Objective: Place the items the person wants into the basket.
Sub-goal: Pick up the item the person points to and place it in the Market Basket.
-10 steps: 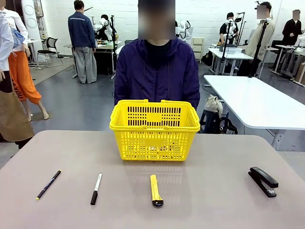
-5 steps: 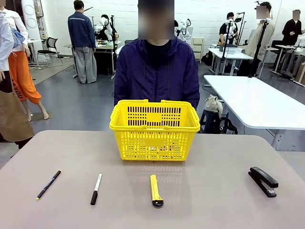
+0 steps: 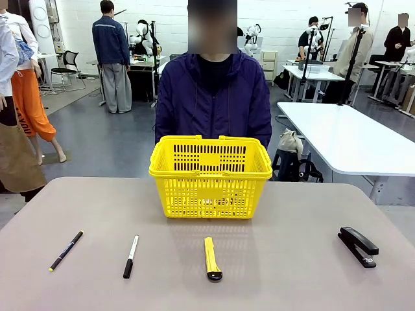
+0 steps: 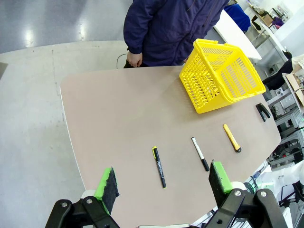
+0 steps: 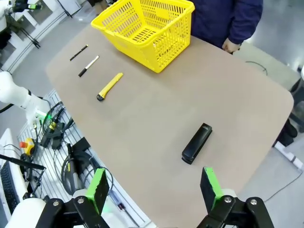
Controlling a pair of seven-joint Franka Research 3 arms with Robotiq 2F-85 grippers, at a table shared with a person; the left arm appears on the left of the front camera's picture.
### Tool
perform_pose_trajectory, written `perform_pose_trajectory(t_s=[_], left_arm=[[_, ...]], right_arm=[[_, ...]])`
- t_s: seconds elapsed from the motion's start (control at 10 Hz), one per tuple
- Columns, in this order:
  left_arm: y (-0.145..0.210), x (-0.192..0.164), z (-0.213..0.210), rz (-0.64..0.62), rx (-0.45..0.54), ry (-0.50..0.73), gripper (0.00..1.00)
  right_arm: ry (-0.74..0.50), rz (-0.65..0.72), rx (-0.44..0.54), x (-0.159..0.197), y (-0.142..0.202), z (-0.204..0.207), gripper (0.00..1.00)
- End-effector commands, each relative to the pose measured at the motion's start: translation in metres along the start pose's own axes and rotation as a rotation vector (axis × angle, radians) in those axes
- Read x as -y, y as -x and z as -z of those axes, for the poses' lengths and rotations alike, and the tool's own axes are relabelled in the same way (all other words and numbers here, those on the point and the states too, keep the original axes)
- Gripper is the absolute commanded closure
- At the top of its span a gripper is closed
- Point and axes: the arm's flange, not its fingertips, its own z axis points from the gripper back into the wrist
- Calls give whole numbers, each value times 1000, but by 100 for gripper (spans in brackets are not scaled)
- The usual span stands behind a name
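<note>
From the front, the pen [image 3: 66, 251] lies far left on the table [image 3: 292, 214], then the marker [image 3: 131, 256], the utility knife [image 3: 212, 258] just before the basket [image 3: 210, 176], and the stapler [image 3: 358, 246] far right. The person [image 3: 214, 103] stands behind the basket. The wrist views add the left gripper [image 4: 163, 179] and right gripper [image 5: 154, 184], jaws spread wide above the near edge.

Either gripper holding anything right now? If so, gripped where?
Nothing held. Left gripper and right gripper both hang open above the table; pen, marker, utility knife and stapler lie loose on it.
</note>
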Motion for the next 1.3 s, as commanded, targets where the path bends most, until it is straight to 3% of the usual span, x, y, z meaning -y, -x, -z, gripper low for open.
perform_pose_trajectory(t_s=[0.0,1.2], left_arm=[[1,-2,-1,18,12,15,0],[1,-2,-1,18,12,15,0]], right_arm=[[-14,-17,16,1,0,0,0],[-14,-17,16,1,0,0,0]])
